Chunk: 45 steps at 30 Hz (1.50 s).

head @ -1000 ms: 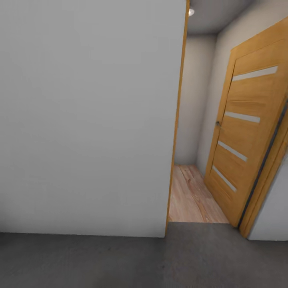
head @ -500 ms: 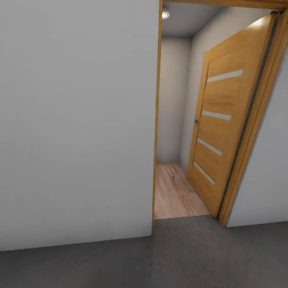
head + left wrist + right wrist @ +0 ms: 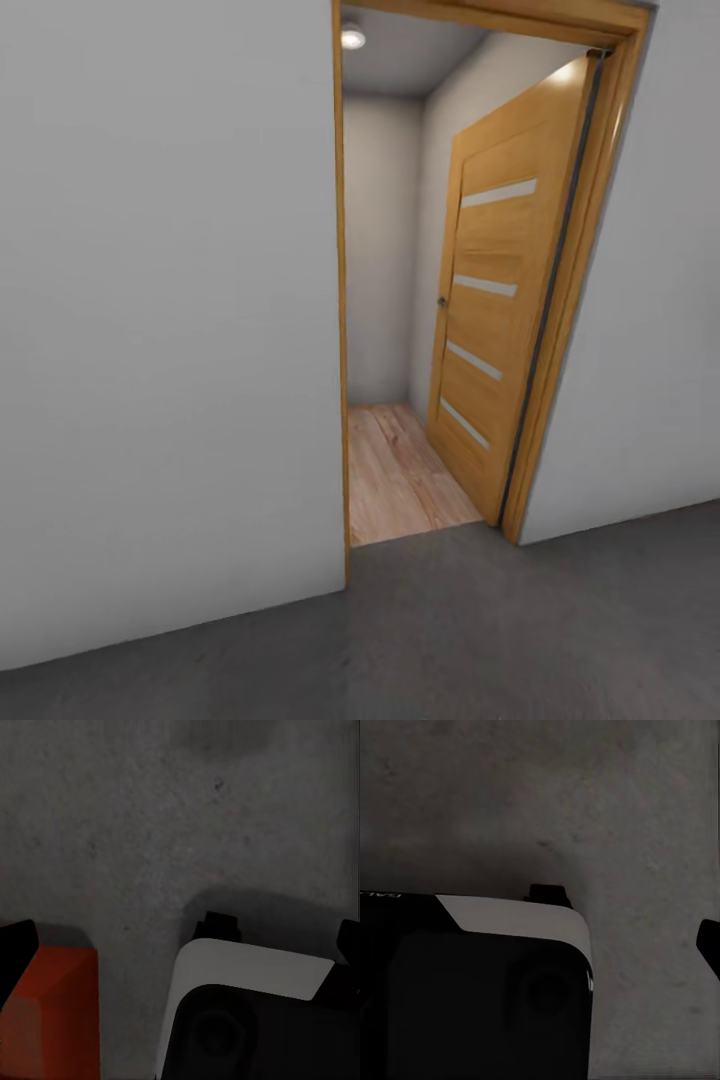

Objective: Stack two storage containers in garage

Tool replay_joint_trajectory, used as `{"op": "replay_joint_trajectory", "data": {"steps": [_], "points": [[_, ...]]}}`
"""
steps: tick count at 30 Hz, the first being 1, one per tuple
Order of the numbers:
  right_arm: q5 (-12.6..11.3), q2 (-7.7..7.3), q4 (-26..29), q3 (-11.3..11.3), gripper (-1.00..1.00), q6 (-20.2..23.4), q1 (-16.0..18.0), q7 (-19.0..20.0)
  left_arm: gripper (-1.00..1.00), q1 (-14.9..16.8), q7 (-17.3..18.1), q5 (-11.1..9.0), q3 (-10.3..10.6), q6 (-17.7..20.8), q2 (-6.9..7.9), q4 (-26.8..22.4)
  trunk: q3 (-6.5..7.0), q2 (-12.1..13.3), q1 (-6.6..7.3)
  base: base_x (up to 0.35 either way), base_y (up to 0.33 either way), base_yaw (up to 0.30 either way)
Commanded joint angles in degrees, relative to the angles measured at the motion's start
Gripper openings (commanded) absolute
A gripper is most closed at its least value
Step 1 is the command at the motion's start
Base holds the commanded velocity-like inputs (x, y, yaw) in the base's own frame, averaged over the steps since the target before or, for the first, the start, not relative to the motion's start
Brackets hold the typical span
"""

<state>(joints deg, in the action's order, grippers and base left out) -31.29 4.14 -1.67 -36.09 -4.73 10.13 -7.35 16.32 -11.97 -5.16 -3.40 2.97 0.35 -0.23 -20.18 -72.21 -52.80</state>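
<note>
From the head camera, a plain grey-white wall (image 3: 170, 320) takes up the left side, meeting the dark grey mottled concrete floor (image 3: 450, 640) of the garage along its base. To its right stands a doorway with a honey-coloured wooden frame (image 3: 341, 300), and through it a narrow passage with light wood plank flooring (image 3: 395, 475), pale walls and a round ceiling lamp (image 3: 352, 38) glowing near the top. The door (image 3: 500, 290) hangs swung inward against the passage's right wall, its face crossed by four pale horizontal strips, a small dark handle (image 3: 441, 301) at its far edge. Right of the frame more grey-white wall runs to the picture's edge. In the left wrist view, an orange-red storage container (image 3: 56, 1016) shows as a corner just beside a dark fingertip of the left pincer (image 3: 19, 945) (whether the two touch cannot be made out); next to it sits a white-and-black rounded part of the robot's body (image 3: 247, 1005) over the concrete, casting a soft shadow. The left arm points down at the floor, and whether its pincer is apart or together cannot be told. In the right wrist view, a similar black part with a white upper edge (image 3: 510, 915) carries a few pale letters at its far edge, too cut off and dim to read. The right arm also looks down at the concrete; only a dark tip of the right pincer (image 3: 709, 941) shows, so its state cannot be told either.
</note>
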Motion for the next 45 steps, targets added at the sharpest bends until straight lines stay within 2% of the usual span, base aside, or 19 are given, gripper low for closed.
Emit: {"op": "replay_joint_trajectory", "data": {"steps": [1, 38, 45], "points": [[-0.52, 0.05, -0.18, -0.48, 1.00, -0.28, 0.08, -0.03, 1.00, 0.03, -0.07, -0.37, -0.29, 0.11, 0.00, -0.03, -0.06, -0.04, 0.00, 0.000, 0.000, -0.287], [-0.52, -0.01, -0.18, -0.48, 1.00, -0.28, 0.08, -0.03, 1.00, 0.03, -0.07, -0.37, -0.29, 0.20, -0.08, -0.03, -0.06, -0.04, 0.00, 0.000, 0.000, -0.287], [-0.50, -0.01, -0.18, -0.48, 1.00, -0.20, 0.09, -0.03, 1.00, 0.03, -0.06, -0.37, -0.29, 0.20, -0.04, -0.03, -0.06, -0.04, 0.00, 0.144, 0.000, -0.232]]}}
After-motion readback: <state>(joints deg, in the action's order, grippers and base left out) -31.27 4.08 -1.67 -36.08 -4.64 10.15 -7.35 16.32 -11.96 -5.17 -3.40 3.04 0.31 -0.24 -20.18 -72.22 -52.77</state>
